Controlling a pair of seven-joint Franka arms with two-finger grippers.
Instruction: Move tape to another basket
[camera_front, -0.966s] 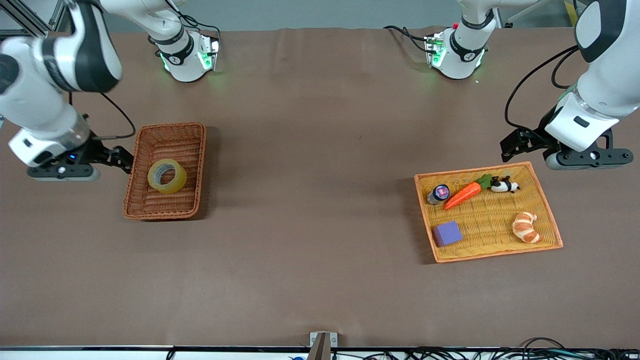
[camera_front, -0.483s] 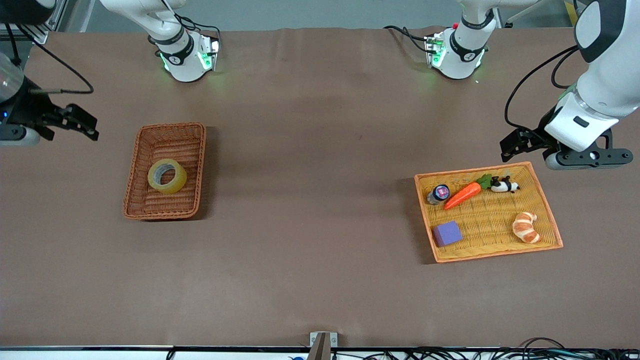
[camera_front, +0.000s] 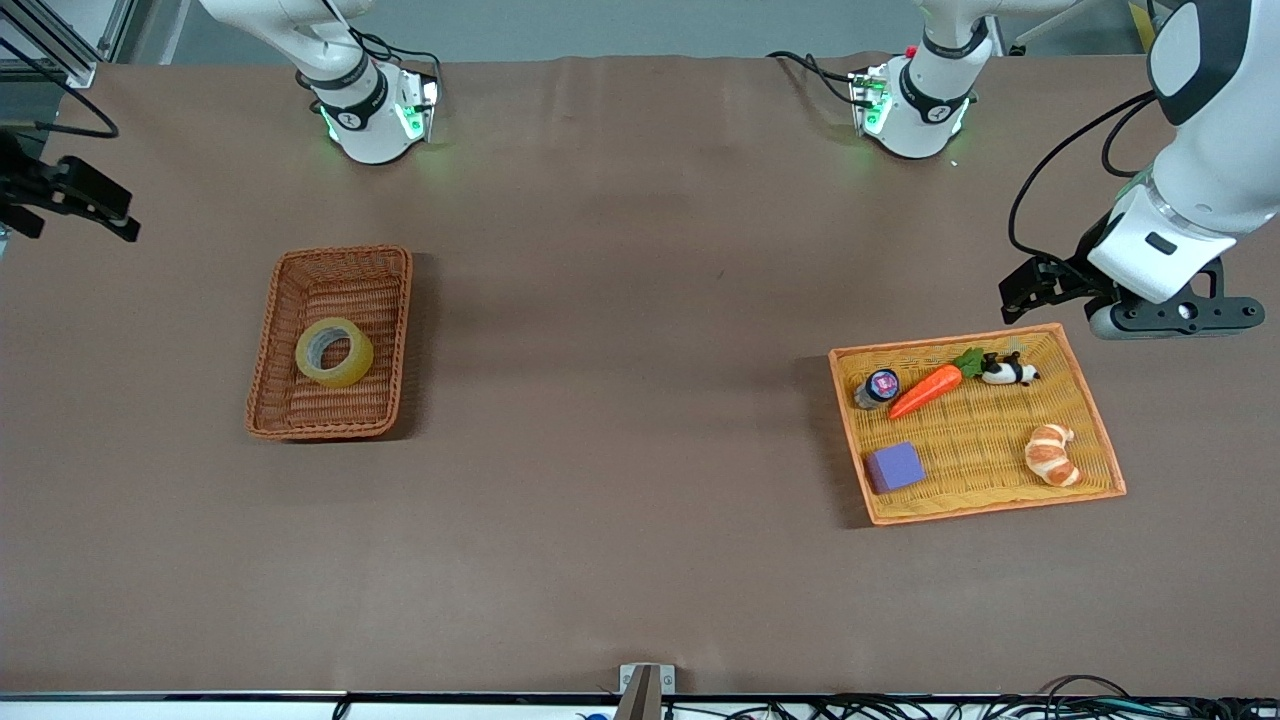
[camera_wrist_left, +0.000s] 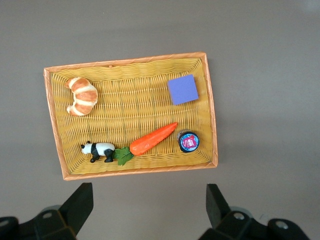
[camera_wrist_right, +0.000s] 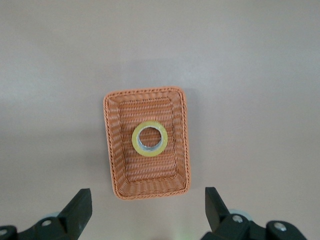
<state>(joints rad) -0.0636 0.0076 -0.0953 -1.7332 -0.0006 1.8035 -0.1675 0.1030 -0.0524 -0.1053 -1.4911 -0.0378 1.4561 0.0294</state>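
The tape (camera_front: 354, 366), a yellowish ring, lies flat inside the reddish-brown wicker basket (camera_front: 262, 372) toward the right arm's end of the table. In the right wrist view the tape (camera_wrist_right: 135, 140) sits in the middle of the basket (camera_wrist_right: 150, 193). My right gripper (camera_front: 118, 212) is open and empty, up in the air over the table's edge at the right arm's end, well apart from the basket; it also shows in the right wrist view (camera_wrist_right: 148, 212). My left gripper (camera_front: 1012, 300) is open and empty, hovering over the rim of the yellow tray, and shows in the left wrist view (camera_wrist_left: 150, 210).
The flat yellow tray (camera_front: 1090, 400) with an orange rim lies toward the left arm's end. It holds a carrot (camera_front: 925, 391), a toy panda (camera_front: 1010, 371), a croissant (camera_front: 1052, 455), a purple block (camera_front: 893, 467) and a small round jar (camera_front: 879, 387).
My right gripper has risen and drawn away from beside the basket toward the table's edge at the right arm's end. The tape stays in the basket. The left arm has not moved.
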